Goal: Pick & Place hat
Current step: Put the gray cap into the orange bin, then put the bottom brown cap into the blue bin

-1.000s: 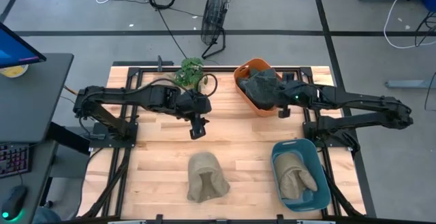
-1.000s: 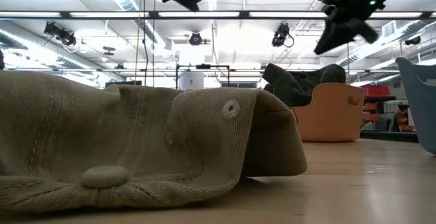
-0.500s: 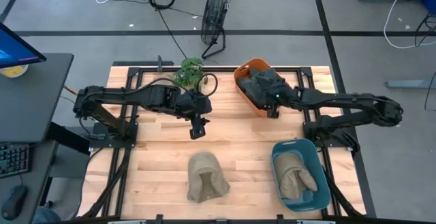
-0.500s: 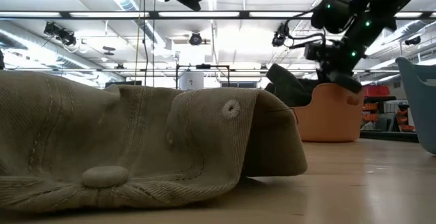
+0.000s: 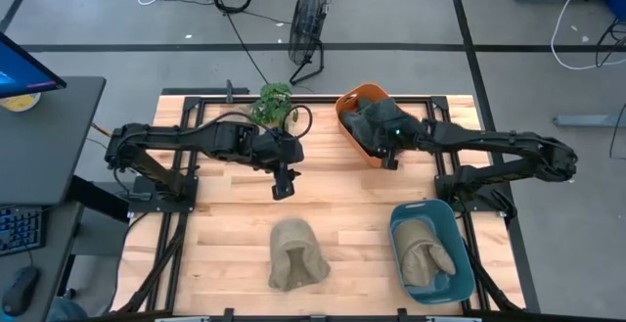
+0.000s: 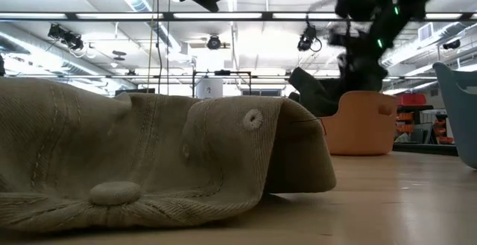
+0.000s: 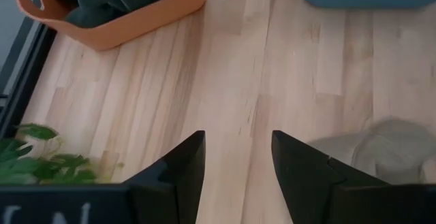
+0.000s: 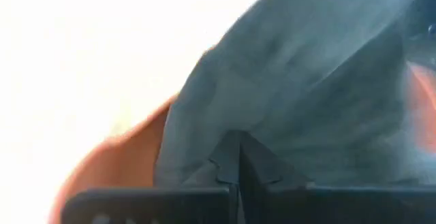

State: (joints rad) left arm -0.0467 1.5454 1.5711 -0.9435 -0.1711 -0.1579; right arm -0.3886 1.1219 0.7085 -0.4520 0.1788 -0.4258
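Note:
A tan hat (image 5: 295, 255) lies flat on the wooden table near its near edge; it fills the low view (image 6: 149, 156) and shows in the left wrist view (image 7: 381, 149). Dark grey hats (image 5: 372, 121) sit piled in an orange basket (image 5: 350, 100) at the far edge. My right gripper (image 5: 385, 156) is at the basket's near side, shut, its tips (image 8: 238, 149) pointing at a dark hat (image 8: 306, 67). My left gripper (image 5: 284, 187) hangs open above the table's middle (image 7: 238, 137), holding nothing. My right gripper has its shut fingertips up against the dark grey hat in the orange basket, coming down at a slant from the basket's near side. The wrist view is blurred, so I cannot tell whether the tips touch the cloth.
A blue bin (image 5: 460, 226) at the near right holds another tan hat (image 5: 430, 255). A small green plant (image 5: 275, 103) stands at the far edge, left of the basket. Bare wood lies between the tan hat and the basket. The low view shows the basket (image 6: 365, 126) far behind.
My right gripper has moved toward the table's left, closing on the near side of the orange basket and the dark hats; it is blurred with motion now. The left arm and the tan hat have kept still.

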